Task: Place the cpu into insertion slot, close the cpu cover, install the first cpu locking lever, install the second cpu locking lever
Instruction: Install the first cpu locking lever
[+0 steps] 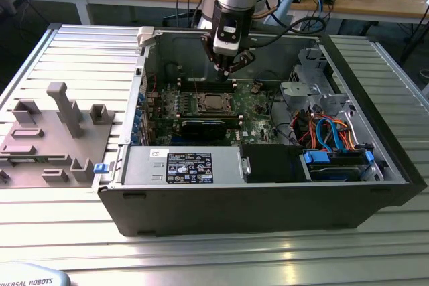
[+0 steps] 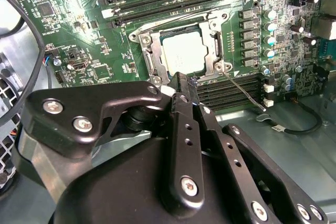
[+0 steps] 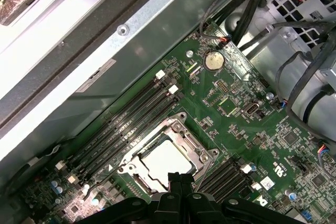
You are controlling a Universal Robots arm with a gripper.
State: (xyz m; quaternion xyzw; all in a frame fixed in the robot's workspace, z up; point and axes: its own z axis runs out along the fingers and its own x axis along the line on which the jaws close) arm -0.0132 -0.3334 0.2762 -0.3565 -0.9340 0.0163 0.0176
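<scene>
One black gripper [image 2: 181, 83], fingers pressed together and holding nothing, hangs just above the near edge of the cpu [image 2: 184, 51] in both wrist views. Silver chip lies flat in the insertion slot [image 2: 211, 51], the cpu cover [image 2: 148, 56] framing it. Thin wire lever [image 2: 242, 92] slants outward from one socket corner across the green motherboard [image 2: 79, 51] inside the open computer case [image 1: 268, 192].
</scene>
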